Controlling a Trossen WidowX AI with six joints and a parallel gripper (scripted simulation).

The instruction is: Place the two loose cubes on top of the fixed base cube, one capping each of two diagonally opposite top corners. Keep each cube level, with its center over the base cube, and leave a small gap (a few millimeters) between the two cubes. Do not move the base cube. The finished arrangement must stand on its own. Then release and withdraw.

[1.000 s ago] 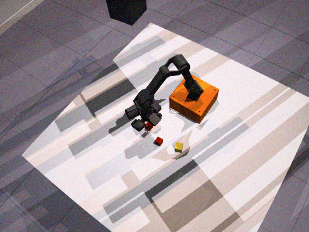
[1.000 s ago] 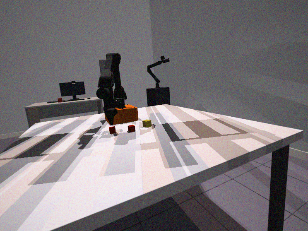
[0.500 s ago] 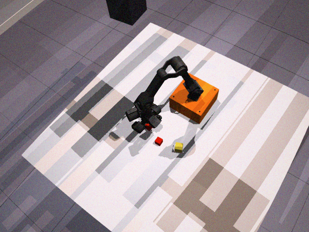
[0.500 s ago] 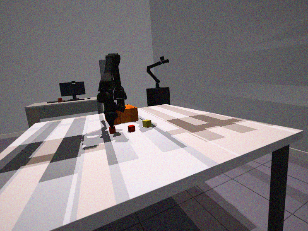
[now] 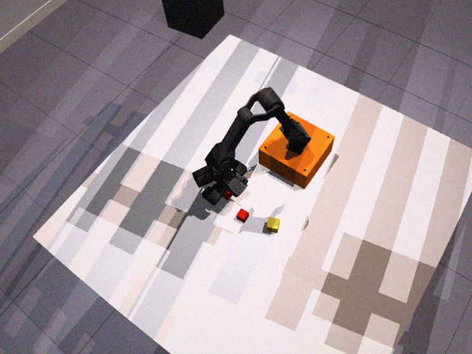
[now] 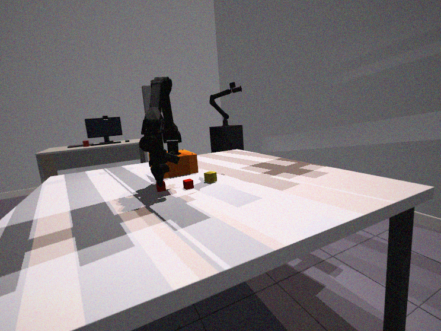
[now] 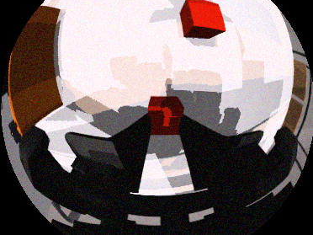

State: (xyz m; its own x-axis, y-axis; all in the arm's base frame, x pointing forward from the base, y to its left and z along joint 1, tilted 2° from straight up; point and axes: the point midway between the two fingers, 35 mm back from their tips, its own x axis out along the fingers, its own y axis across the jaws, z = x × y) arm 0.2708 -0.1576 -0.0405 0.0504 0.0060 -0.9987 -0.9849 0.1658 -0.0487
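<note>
1. Gripper (image 5: 227,190) (image 6: 160,183) (image 7: 164,116) down at table height, its two black fingertips drawn in against opposite sides of the nearer red cube (image 5: 227,195) (image 6: 161,188) (image 7: 165,120). We read this as a pinch: in the wrist view we see no gap between either tip and the cube.

2. That red cube is at the table (image 5: 236,330) (image 6: 220,235), partly hidden by the arm (image 5: 232,135) (image 6: 167,102) in the top view. In the wrist view it looks level and sits centrally between the fingers.

3. The second red cube (image 5: 242,215) (image 6: 188,184) (image 7: 204,18) stands on the table near the first, apart from it and from the fingers. Beyond it, also apart, is the yellow cube (image 5: 273,224) (image 6: 210,177). We take the yellow one as the fixed base and the red pair as the loose cubes; nothing rests on top of the yellow cube.

4. The arm rises from an orange block (image 5: 283,170) (image 6: 187,164) (image 7: 34,56), set off to one side of the three cubes.

5. We judge the step in hand to be grasping the first loose cube, with both placements ahead.

6. Next, we would make sure of the grip, then lift straight up, high enough to pass over the second red cube and the yellow one. The cube should come down level over one top corner, its center over the base, leaving the diagonally opposite corner free. A low carry could knock the base.
</note>
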